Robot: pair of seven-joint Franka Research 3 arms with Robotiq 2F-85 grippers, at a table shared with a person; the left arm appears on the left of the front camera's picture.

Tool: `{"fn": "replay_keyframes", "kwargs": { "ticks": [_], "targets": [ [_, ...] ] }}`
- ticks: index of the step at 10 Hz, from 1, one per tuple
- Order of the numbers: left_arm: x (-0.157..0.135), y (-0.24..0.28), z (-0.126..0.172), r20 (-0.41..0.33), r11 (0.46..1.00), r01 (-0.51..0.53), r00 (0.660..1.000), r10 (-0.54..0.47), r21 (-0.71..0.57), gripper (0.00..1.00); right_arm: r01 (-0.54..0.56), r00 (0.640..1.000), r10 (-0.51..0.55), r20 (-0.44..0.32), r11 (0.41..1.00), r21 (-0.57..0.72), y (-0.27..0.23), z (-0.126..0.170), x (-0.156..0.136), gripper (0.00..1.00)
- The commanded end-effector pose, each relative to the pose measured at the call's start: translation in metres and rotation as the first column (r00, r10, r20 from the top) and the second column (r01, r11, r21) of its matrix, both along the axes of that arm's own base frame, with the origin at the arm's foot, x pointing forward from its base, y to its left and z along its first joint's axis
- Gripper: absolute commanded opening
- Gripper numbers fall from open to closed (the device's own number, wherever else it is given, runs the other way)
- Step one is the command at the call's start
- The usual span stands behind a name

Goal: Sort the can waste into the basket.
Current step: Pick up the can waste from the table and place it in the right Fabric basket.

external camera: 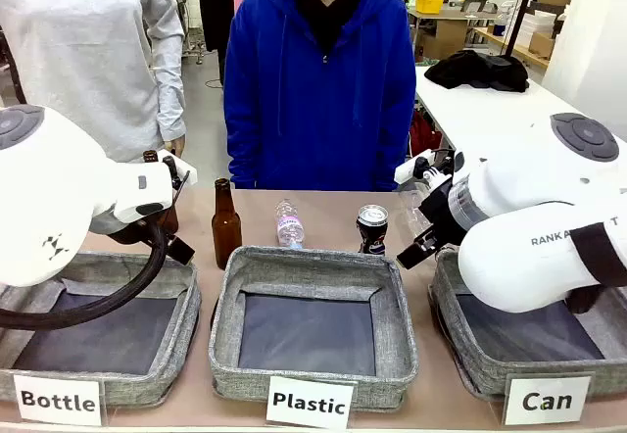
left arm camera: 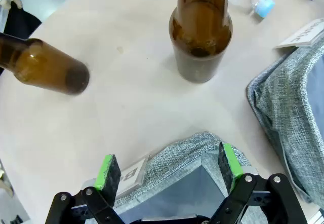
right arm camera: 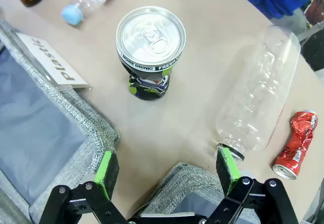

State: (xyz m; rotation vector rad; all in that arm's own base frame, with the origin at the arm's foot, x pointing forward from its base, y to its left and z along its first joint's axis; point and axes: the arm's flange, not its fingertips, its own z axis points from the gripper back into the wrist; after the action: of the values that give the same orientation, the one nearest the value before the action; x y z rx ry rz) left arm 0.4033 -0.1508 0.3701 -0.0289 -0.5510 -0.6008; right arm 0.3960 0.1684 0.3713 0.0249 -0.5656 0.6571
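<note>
The front view gives the row of three grey baskets along the near edge of the counter (external camera: 328, 206), their white labels reading "Bottle", "Plastic" and "Can"; the Can basket (external camera: 478, 372) sits at the robot's right, under the right arm (external camera: 534, 242), whose shell shows the letters "RANKA"; the black can (external camera: 371, 229) stands upright behind the right back corner of the Plastic basket (external camera: 233, 374), with a small clear bottle (external camera: 289, 224) and a brown bottle (external camera: 225, 223) to its left; a person in a blue hoodie (external camera: 318, 90) stands at the far side.

The right wrist view adds the can's silver top and a rim band reading "MORE DRINK!" and "FRESH"; it also brings in the red can (right arm camera: 295, 144), crushed and lying on the counter just beside the neck of a large clear bottle (right arm camera: 258, 89) on its side; the right claw (right arm camera: 167, 167) hangs spread wide over a grey basket corner, short of the black can and holding nothing.

The left wrist view adds a second brown bottle (left arm camera: 45, 71) well apart from the first; the left claw (left arm camera: 166, 165) is likewise spread and empty, poised above the rim of the Bottle basket (left arm camera: 174, 155), whose label shows a "B".
</note>
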Motion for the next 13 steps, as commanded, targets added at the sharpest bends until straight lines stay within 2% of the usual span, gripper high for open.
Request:
{"fn": "replay_keyframes", "kwargs": {
  "ticks": [1,13],
  "targets": [
    [0.0000,0.0000,0.0001,0.000,1.000,0.000,1.000,0.000,0.000,1.00,0.000,1.000,0.000,0.000,1.000,0.000,0.0000,0.0000,0.0000,1.00],
    [0.0000,0.0000,0.0001,0.000,1.000,0.000,1.000,0.000,0.000,1.00,0.000,1.000,0.000,0.000,1.000,0.000,0.0000,0.0000,0.0000,1.00]
  ]
}}
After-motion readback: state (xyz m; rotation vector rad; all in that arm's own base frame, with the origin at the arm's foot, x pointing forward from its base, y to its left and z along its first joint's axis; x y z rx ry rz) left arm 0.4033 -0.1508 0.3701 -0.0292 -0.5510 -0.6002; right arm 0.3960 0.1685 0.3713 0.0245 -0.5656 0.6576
